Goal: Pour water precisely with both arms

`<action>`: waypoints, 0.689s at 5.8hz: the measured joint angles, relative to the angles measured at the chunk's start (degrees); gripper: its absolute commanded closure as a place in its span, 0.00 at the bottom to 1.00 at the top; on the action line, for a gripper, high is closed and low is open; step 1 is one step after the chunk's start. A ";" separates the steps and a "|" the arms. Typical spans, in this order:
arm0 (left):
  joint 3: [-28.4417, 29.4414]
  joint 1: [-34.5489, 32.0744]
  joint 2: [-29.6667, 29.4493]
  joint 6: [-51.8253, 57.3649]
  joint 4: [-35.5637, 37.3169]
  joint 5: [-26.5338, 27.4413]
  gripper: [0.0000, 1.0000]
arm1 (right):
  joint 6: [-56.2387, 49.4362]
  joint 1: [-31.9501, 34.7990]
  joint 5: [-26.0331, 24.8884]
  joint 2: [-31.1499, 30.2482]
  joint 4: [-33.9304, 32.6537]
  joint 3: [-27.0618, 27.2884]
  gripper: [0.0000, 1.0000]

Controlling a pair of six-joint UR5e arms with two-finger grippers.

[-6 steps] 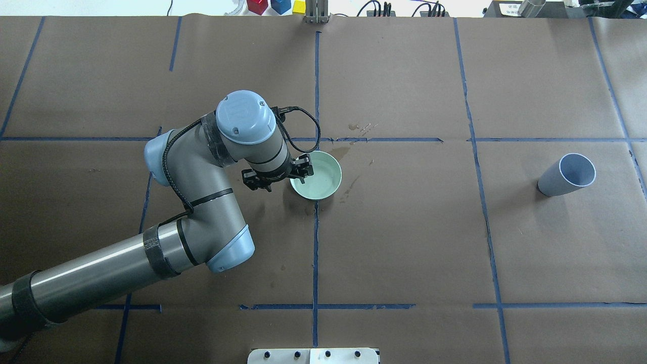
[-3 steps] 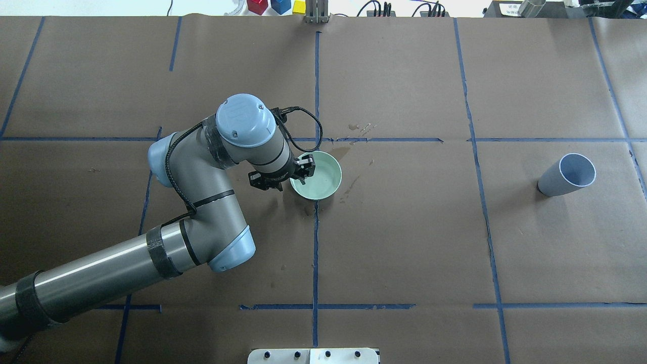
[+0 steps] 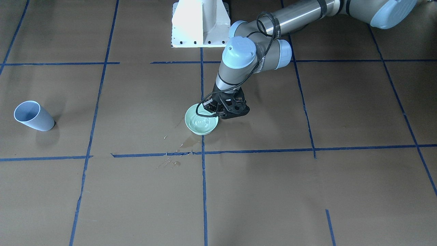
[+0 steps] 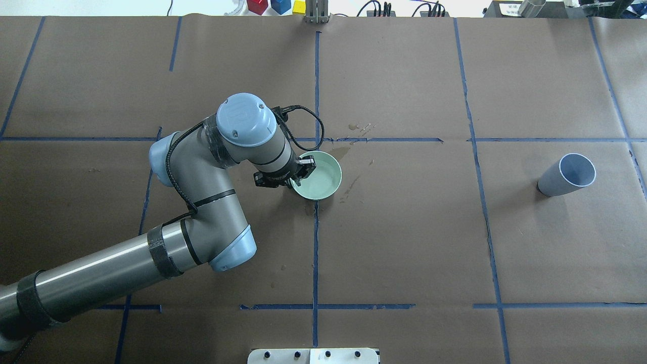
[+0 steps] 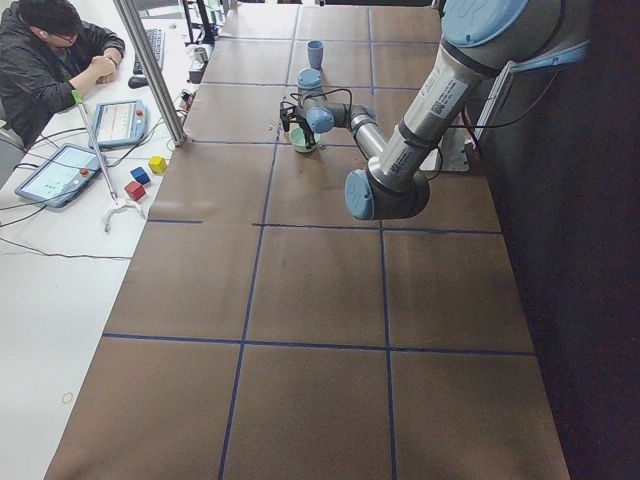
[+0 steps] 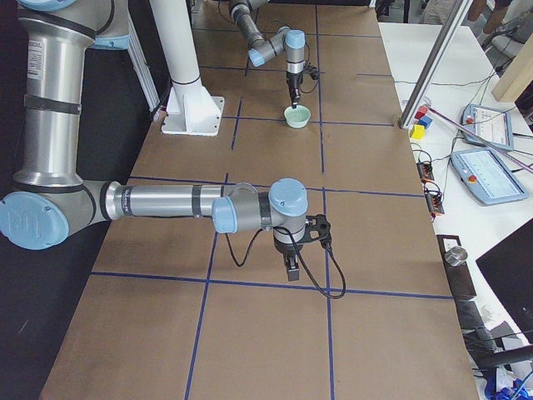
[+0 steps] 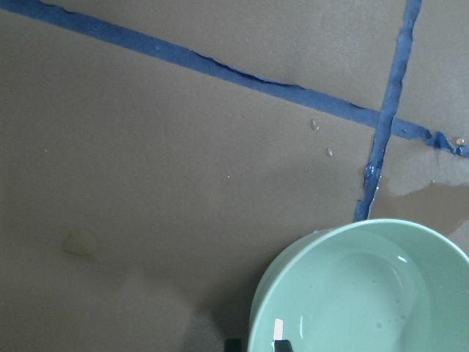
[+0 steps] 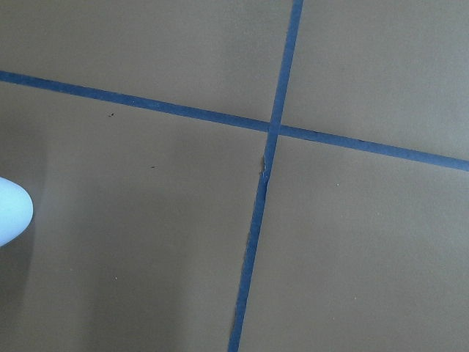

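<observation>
A mint-green bowl (image 4: 323, 177) stands near the table's middle with a little clear water (image 7: 366, 308) in it. My left gripper (image 4: 299, 173) points down at the bowl's rim on the side toward my left arm. In the left wrist view its fingertips (image 7: 282, 345) straddle the rim, one inside and one outside, shut on it. It also shows in the front view (image 3: 215, 114). My right gripper (image 6: 289, 268) hangs low over bare paper at the table's right end. It shows only in the right side view, so I cannot tell whether it is open or shut.
A blue-grey cup (image 4: 566, 174) stands upright at the far right, also seen in the front view (image 3: 32, 116). Spilt wet patches (image 3: 189, 141) lie beside the bowl. Blue tape lines (image 4: 316, 242) cross the brown paper. A pale shape (image 8: 11, 213) sits at the right wrist view's left edge.
My left gripper has moved right toward the bowl and its jaws have narrowed onto the rim. The bowl and the cup have not moved.
</observation>
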 measured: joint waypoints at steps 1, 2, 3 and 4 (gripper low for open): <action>-0.01 -0.22 0.04 -0.36 -0.17 -0.01 1.00 | 0.01 0.00 0.00 0.04 0.00 0.03 0.00; -0.23 -0.90 0.08 -0.39 -0.22 -0.10 1.00 | 0.02 0.00 0.00 0.05 0.00 0.05 0.00; -0.57 -2.13 0.19 -0.25 -0.21 -0.36 1.00 | -0.01 0.00 0.02 0.07 0.00 0.05 0.00; -0.94 -3.90 0.50 -0.02 -0.25 -2.13 1.00 | -0.05 -0.02 0.04 0.05 0.00 0.04 0.00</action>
